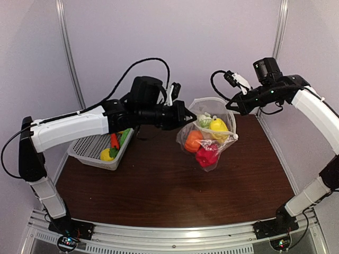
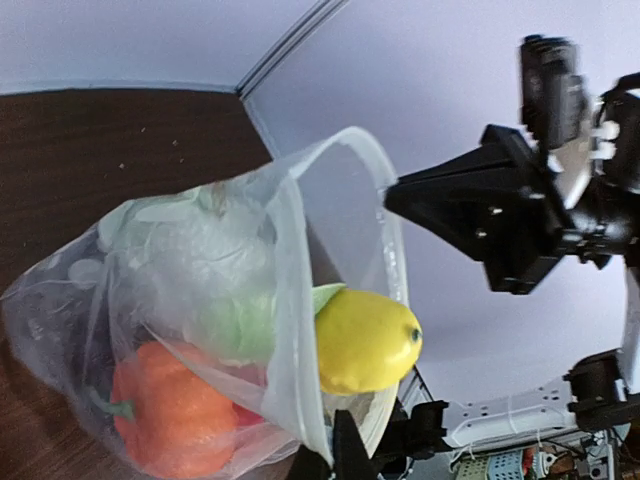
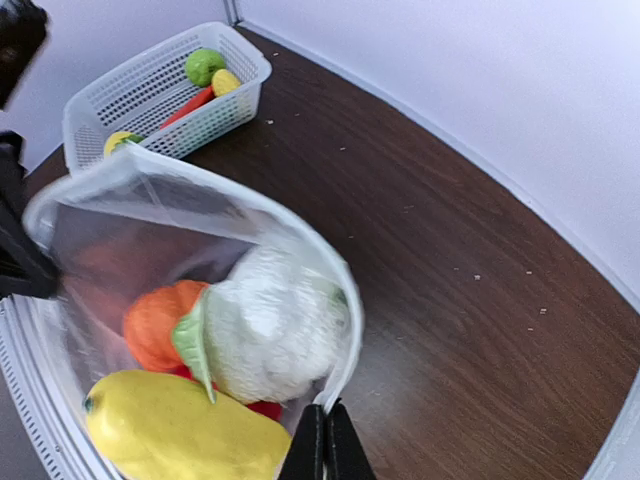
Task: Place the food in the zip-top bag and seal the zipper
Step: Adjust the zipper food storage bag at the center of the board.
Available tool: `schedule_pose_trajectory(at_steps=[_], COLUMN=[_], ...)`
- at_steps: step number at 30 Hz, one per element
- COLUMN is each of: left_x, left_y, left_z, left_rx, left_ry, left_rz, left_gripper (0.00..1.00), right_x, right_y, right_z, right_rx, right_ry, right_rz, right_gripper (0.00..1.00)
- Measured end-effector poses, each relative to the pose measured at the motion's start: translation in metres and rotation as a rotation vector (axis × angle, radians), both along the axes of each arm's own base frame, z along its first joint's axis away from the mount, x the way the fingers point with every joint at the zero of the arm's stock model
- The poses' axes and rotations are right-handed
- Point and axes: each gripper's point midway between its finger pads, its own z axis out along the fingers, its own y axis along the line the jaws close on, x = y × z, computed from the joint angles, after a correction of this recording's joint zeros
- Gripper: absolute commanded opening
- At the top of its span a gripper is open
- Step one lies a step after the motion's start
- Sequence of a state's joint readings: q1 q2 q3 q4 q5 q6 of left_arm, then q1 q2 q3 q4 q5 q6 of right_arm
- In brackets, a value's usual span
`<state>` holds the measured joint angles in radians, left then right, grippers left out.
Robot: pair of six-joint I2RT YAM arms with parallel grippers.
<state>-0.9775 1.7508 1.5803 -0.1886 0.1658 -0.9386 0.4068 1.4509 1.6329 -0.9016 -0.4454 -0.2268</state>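
Hanging by its rim between both arms, the zip-top bag (image 1: 212,138) sits well to the right of the white mesh basket (image 1: 85,154). Mouth up and open; the zipper (image 2: 352,136) forms a wide loop, unsealed. Jaws of the left gripper (image 1: 184,115) are pinched tight on the bag rim, on the side nearer the basket. Jaws of the right gripper (image 1: 233,108) are pressed together on the rim's side away from the basket.

Of the food, four pieces are in the bag:
- yellow piece (image 1: 218,126) at the top, poking out of the mouth
- white-and-green piece (image 3: 275,325) beside it
- orange pepper (image 1: 194,141) on the basket side
- red piece (image 1: 206,155) lowest

Cannot tell whether the bag's bottom touches the table (image 1: 159,196).

More food lies in the basket, at the end nearer the bag: red-orange carrot (image 1: 114,141), green piece (image 1: 124,136), small yellow fruit (image 1: 106,154).
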Motion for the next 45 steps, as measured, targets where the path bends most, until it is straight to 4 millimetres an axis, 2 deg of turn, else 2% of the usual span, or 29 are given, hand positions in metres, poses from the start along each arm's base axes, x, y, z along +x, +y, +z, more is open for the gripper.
schedule_pose_trajectory(at_steps=[1, 2, 3, 5, 7, 10, 12, 15, 17, 20, 24, 26, 29, 32, 34, 37, 39, 40, 41, 43, 45], left_x=[-0.006, -0.002, 0.000, 0.009, 0.011, 0.021, 0.018, 0.020, 0.013, 0.030, 0.030, 0.034, 0.027, 0.030, 0.026, 0.020, 0.026, 0.030, 0.035, 0.035, 0.027], left_y=[0.006, 0.010, 0.018, 0.030, 0.024, -0.008, -0.033, -0.043, -0.050, -0.048, -0.050, -0.048, -0.054, -0.056, -0.055, -0.043, -0.031, -0.026, -0.022, -0.024, -0.022], left_z=[0.034, 0.038, 0.051, 0.068, 0.072, 0.057, 0.036, -0.006, -0.022, -0.040, -0.045, -0.051, -0.062, -0.062, -0.060, -0.088, -0.111, -0.115, -0.111, -0.086, -0.055], left_rx=[-0.047, -0.052, -0.052, -0.049, -0.056, 0.018, 0.047, 0.144, 0.143, 0.199, 0.160, 0.153, 0.133, 0.168, 0.154, 0.156, 0.203, 0.230, 0.248, 0.229, 0.189], left_ry=[-0.033, -0.036, -0.059, -0.084, -0.077, -0.078, -0.062, -0.023, 0.036, 0.017, 0.064, 0.065, 0.146, 0.117, 0.112, 0.198, 0.247, 0.248, 0.234, 0.170, 0.113], left_rz=[-0.032, -0.026, -0.017, 0.000, -0.035, -0.070, -0.134, -0.147, -0.208, -0.165, -0.204, -0.192, -0.236, -0.217, -0.221, -0.246, -0.227, -0.208, -0.189, -0.179, -0.180], left_gripper=[0.00, 0.00, 0.00, 0.00, 0.00, 0.00, 0.00, 0.00, 0.00, 0.00, 0.00, 0.00, 0.00, 0.00, 0.00, 0.00, 0.00, 0.00, 0.00, 0.00, 0.00], right_x=[0.003, 0.004, 0.005, 0.003, -0.002, 0.001, -0.002, -0.006, -0.013, -0.007, -0.007, -0.001, 0.003, 0.014, 0.006, -0.011, -0.001, 0.007, 0.011, 0.009, 0.002], right_y=[-0.008, -0.012, -0.015, -0.019, -0.016, -0.006, 0.000, 0.001, 0.002, 0.004, 0.000, -0.006, -0.001, 0.013, 0.008, -0.004, 0.007, 0.014, 0.017, 0.015, 0.009], right_z=[0.009, 0.015, 0.021, 0.021, 0.017, 0.014, 0.011, 0.009, 0.010, 0.015, 0.008, -0.008, -0.038, -0.048, -0.055, -0.068, -0.058, -0.047, -0.038, -0.014, 0.004], right_rx=[-0.032, -0.044, -0.052, -0.072, -0.085, -0.089, -0.084, -0.094, -0.105, -0.095, -0.117, -0.152, -0.215, -0.179, -0.162, -0.201, -0.195, -0.171, -0.153, -0.114, -0.090], right_ry=[-0.020, -0.033, -0.048, -0.053, -0.018, 0.006, 0.027, 0.010, 0.032, 0.000, 0.016, -0.004, 0.114, 0.127, 0.094, 0.139, 0.160, 0.136, 0.115, 0.049, -0.015], right_rz=[-0.028, -0.041, -0.051, -0.055, -0.032, -0.011, 0.005, -0.002, 0.018, 0.007, 0.001, -0.035, 0.002, 0.021, 0.004, -0.001, 0.030, 0.039, 0.039, 0.024, 0.006], right_gripper=[0.00, 0.00, 0.00, 0.00, 0.00, 0.00, 0.00, 0.00, 0.00, 0.00, 0.00, 0.00, 0.00, 0.00, 0.00, 0.00, 0.00, 0.00, 0.00, 0.00, 0.00])
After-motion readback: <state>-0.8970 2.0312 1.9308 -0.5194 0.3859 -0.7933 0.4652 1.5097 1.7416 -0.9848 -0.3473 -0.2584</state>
